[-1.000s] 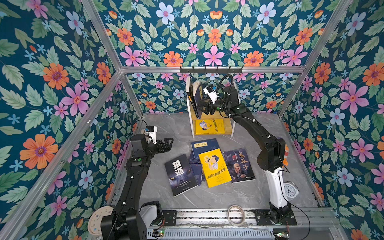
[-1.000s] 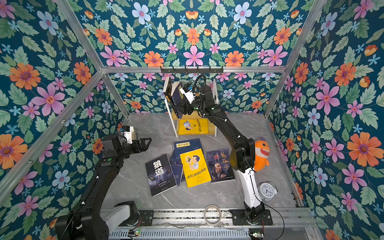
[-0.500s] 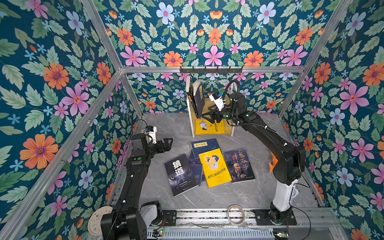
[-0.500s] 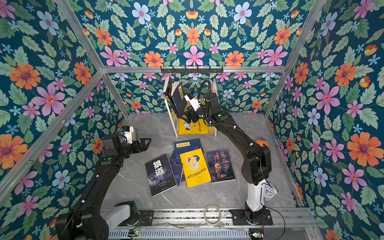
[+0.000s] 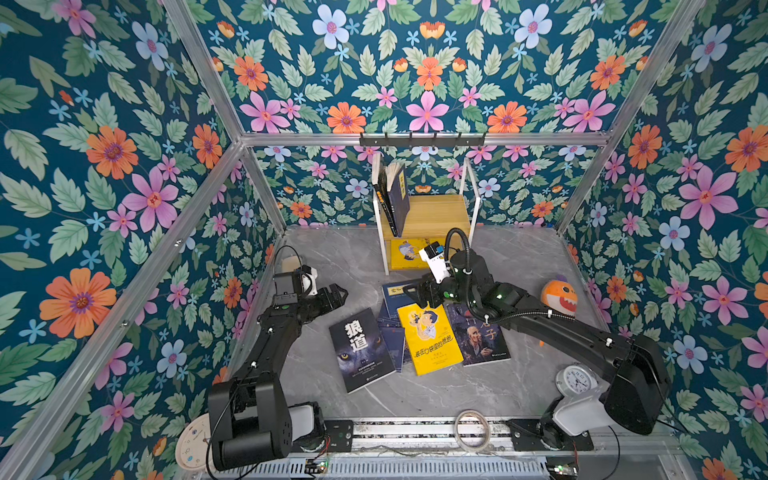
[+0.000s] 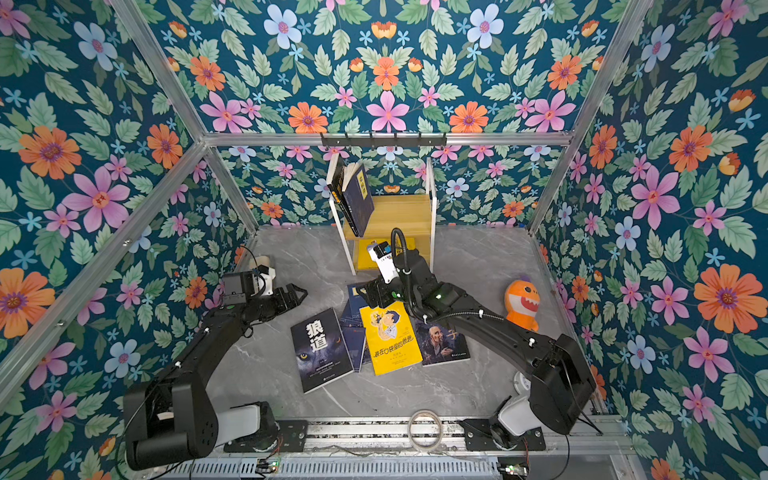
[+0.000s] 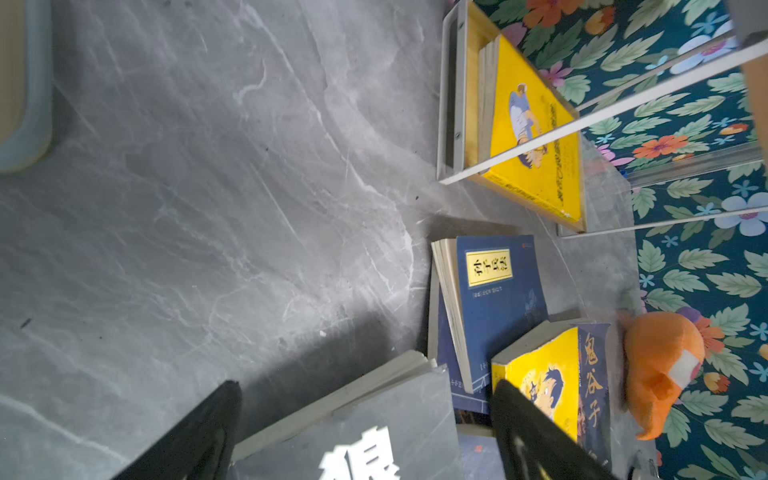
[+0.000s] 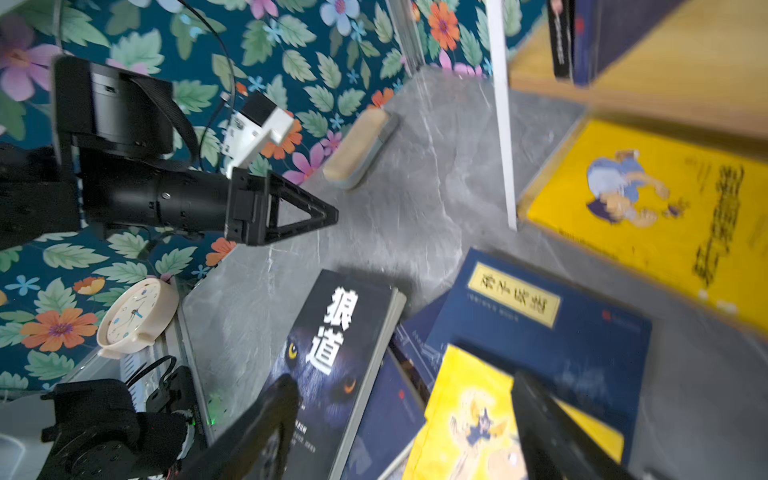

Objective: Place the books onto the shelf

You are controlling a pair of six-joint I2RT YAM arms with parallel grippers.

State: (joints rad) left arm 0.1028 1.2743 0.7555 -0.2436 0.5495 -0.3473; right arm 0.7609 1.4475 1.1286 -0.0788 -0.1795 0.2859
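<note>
- Shelf (image 5: 436,210) stands at 12 o'clock on the table, against the back wall. Two dark standing books (image 5: 395,199) lean at the 9 o'clock end of its upper board. A yellow shelved book (image 5: 409,251) lies flat on the lower board.
- The rest lie in a loose pile mid-table: wolf-face book (image 5: 361,349) at 9 o'clock, old-man book (image 5: 482,345) at 3 o'clock. The cartoon-boy book (image 5: 430,340) sits on top in the middle, and the navy book (image 5: 392,291) pokes out at 12 o'clock.
- Right gripper (image 5: 413,293) hangs over the pile's 12 o'clock edge, where navy and cartoon-boy covers meet. Jaws stand apart, nothing between them; they are clear of the covers.
- Left gripper (image 5: 338,294) hovers at 9 o'clock of the pile, clear of the wolf-face book, jaws also apart and empty.
- Step in hand, as I judge it: the right arm is lining up to pick the next book.
- The next move calls for taking one exposed edge only. The covers overlap and are thin, so a finger must get under without dragging the neighbours.
</note>
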